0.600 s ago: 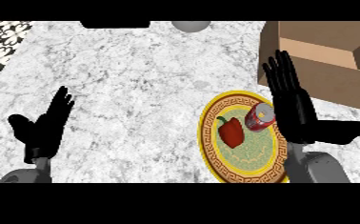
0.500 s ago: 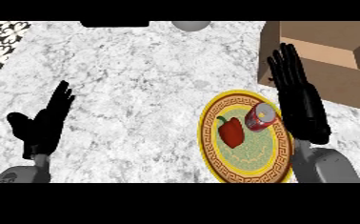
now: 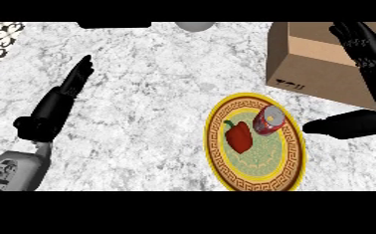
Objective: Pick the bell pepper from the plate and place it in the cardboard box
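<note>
Right hand (image 3: 356, 41) gone from plate's right rim up to view's right edge since my last look; fingers now lie over cardboard box (image 3: 312, 63), thumb sticks out low, just beside plate (image 3: 214, 151). I read it as wide open, holding nothing. Left hand (image 3: 53, 109) leans further right over marble counter (image 3: 147, 103), fingers straight, empty. Bell pepper (image 3: 238, 136) sits on plate, left of centre, no hand touching. Red can (image 3: 268, 120) lies tilted just beside pepper, toward plate's upper right.
</note>
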Available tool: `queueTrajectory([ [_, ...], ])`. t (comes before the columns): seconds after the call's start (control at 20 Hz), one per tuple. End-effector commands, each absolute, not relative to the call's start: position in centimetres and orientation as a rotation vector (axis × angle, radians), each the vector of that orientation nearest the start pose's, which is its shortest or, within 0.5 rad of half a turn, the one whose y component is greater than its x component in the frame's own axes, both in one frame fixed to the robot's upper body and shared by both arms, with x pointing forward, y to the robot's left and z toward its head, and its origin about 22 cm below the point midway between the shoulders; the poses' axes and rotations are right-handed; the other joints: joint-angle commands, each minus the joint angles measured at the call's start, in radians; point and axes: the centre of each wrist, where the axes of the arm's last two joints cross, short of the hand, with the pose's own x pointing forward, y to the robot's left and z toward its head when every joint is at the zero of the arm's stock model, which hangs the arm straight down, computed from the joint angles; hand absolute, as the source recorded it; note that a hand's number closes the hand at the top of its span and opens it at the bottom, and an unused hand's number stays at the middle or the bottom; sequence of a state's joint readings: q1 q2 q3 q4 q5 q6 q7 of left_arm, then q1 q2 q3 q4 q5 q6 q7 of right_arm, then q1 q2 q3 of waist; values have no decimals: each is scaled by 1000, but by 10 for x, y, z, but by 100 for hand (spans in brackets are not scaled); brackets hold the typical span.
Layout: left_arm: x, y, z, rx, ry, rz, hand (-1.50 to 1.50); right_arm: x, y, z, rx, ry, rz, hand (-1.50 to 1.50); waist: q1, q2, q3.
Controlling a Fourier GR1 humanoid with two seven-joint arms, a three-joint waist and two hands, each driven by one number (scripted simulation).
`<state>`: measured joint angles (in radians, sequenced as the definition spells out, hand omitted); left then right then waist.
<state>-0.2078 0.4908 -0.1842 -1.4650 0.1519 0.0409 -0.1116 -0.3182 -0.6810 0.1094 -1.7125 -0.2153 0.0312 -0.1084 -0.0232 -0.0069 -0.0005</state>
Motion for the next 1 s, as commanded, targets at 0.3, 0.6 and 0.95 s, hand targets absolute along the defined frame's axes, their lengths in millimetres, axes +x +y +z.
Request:
queueTrajectory([
  [0.3,289,284,62,101,-1743,-535,0,281,-324,173,-298,-2022,1228,-150,24,7,1],
  [0.6,291,269,67,100,-1742,-547,0,265,-280,206,-467,-1748,1601,-150,27,2,-2],
  [0.95,292,263,62,95,-1750,-529,0,230,-217,207,-553,-1526,1815,-150,26,4,-2],
])
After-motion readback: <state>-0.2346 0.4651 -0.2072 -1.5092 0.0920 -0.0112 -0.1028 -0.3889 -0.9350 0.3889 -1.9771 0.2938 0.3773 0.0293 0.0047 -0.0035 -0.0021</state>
